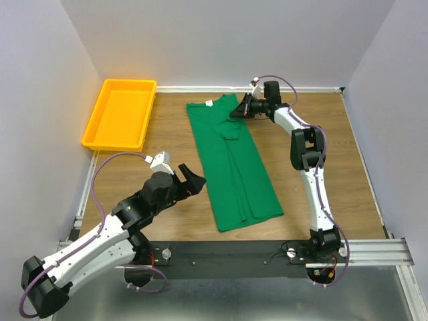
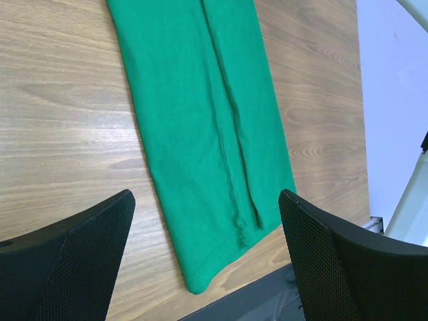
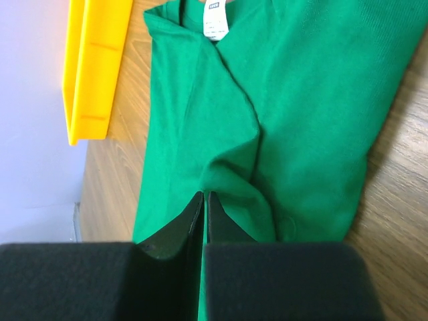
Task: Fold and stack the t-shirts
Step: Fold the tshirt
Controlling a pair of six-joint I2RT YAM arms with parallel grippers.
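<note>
A green t-shirt (image 1: 231, 160) lies on the wooden table as a long narrow strip, folded lengthwise, with its collar and white neck label (image 3: 214, 20) at the far end. My right gripper (image 1: 239, 108) is at the shirt's far right side near the collar. Its jaws are shut on a puckered fold of the green cloth (image 3: 231, 174). My left gripper (image 1: 192, 180) hovers open just left of the shirt's lower half. In the left wrist view the shirt's near hem (image 2: 221, 254) shows between the wide-open fingers (image 2: 100, 234), apart from both.
A yellow tray (image 1: 120, 114) stands at the table's far left corner, also seen as a yellow tray (image 3: 93, 67) beside the shirt's collar end. The black rail (image 1: 267, 251) with the arm bases runs along the near edge. White walls close in three sides.
</note>
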